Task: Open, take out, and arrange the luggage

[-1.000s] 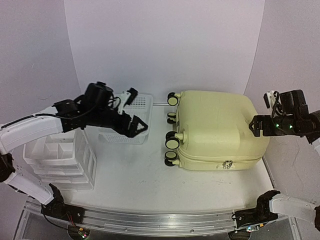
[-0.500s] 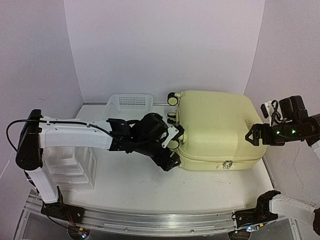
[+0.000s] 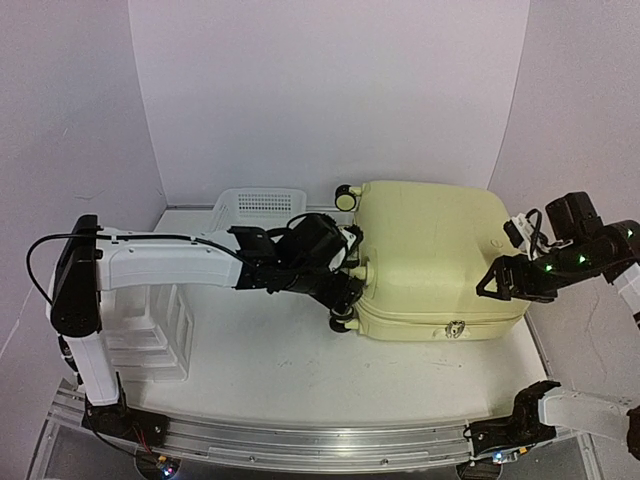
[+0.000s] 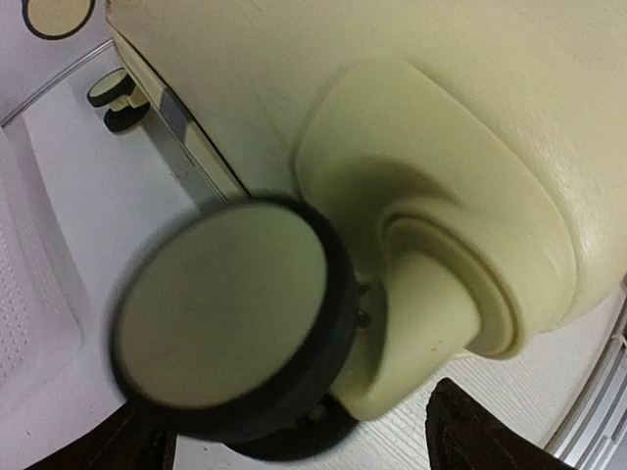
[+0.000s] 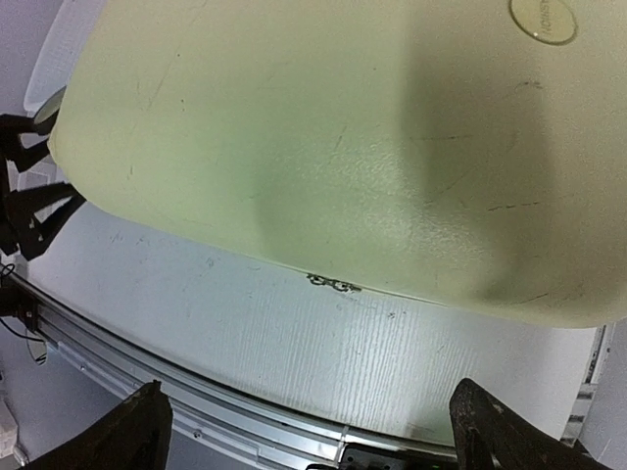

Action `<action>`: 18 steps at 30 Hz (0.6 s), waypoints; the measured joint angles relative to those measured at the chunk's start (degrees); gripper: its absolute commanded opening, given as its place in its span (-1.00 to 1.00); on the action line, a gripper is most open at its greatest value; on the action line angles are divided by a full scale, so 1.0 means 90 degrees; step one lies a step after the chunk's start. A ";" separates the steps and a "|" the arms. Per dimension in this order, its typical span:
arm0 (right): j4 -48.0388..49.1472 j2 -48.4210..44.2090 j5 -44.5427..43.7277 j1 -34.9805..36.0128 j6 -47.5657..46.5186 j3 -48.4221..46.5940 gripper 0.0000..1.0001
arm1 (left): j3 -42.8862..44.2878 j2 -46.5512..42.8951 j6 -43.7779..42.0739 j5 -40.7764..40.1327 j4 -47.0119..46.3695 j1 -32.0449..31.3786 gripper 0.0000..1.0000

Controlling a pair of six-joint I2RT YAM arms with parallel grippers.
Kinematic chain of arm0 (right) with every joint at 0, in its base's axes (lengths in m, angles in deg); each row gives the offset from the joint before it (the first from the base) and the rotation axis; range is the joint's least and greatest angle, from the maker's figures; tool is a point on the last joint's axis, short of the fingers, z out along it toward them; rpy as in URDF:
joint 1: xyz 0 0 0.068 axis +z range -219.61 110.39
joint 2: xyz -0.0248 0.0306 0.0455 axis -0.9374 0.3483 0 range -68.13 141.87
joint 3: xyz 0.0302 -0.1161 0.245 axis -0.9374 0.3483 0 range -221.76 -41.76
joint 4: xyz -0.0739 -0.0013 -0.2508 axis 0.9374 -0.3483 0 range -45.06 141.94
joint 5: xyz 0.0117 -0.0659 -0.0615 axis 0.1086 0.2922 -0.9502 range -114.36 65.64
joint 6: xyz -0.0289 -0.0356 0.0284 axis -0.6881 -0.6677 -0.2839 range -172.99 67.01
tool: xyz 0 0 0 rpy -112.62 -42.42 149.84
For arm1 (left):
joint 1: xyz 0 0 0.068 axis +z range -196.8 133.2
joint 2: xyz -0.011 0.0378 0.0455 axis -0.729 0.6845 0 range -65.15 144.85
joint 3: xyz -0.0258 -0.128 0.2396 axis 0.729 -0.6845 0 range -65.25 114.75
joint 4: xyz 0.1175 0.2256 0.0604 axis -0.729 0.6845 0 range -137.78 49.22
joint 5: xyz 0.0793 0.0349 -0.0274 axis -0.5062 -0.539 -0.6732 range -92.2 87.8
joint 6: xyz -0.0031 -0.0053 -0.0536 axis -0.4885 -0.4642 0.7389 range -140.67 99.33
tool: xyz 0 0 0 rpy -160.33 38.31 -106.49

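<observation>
Organizer (image 3: 150, 320) stands at the left of the table (image 3: 270, 370); basket (image 3: 262, 203) sits at the back. Left gripper (image 3: 345, 288) reaches the wheeled end of the luggage (image 3: 430, 255), fingers (image 4: 480, 436) spread wide either side of a wheel (image 4: 220, 318); contact cannot be told. Luggage lies flat and closed, right of centre, wheels facing left, zipper pull (image 3: 455, 328) on the near side. Right gripper (image 3: 497, 280) hangs at its right edge, fingers (image 5: 495, 431) wide, holding nothing.
</observation>
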 measured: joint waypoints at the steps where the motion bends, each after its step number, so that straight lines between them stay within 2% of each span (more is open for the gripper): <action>1: -0.0005 0.0036 0.0066 -0.0002 0.0000 0.0007 0.97 | 0.0058 0.0000 0.0063 0.0007 -0.0005 0.0078 0.69; 8: 0.0015 0.0117 0.0444 0.0002 0.0058 0.0289 0.97 | 0.0369 0.0177 0.0199 0.0330 0.0066 0.0306 0.25; 14: 0.0114 0.0151 0.0571 0.0243 0.0238 0.0359 0.96 | 0.0406 0.0214 0.0168 0.0678 0.0223 0.0410 -0.30; 18: 0.0304 0.0291 0.0561 0.0597 0.0427 0.0469 0.96 | 0.0406 0.0197 0.0117 0.0901 0.0214 0.0614 -0.44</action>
